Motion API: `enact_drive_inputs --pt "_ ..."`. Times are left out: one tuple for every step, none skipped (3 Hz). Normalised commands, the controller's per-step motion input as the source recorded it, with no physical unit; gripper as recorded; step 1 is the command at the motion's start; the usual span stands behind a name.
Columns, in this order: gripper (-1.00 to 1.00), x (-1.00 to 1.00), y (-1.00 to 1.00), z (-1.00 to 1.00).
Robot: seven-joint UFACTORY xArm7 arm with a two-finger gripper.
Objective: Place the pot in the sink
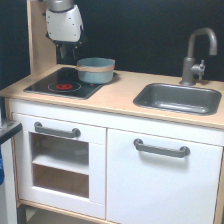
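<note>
The grey-blue pot (pixel 96 70) with a tan rim band stands upright on the back right corner of the black stovetop (pixel 50 86), at the exterior view's left. My gripper (pixel 68 54) hangs from the white arm just left of the pot, close to its rim; its dark fingers blur into the background, so I cannot tell whether they are open or touching the pot. The dark grey sink (pixel 150 102) is set into the wooden counter at the exterior view's right, well apart from the pot, and it holds nothing.
A grey faucet (pixel 196 52) rises behind the sink, with its spout arching over the basin. A tall wooden side panel (pixel 37 37) stands behind the stovetop at the left. White cabinet doors with grey handles (pixel 161 148) lie below the counter.
</note>
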Motion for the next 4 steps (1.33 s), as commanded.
enact_drive_inputs --pt "1.00 -0.10 0.26 -0.84" --pt "1.00 -0.06 0.14 -0.88" --pt "0.97 0.05 0.04 -0.82" --pt "-0.59 0.20 0.01 -0.57"
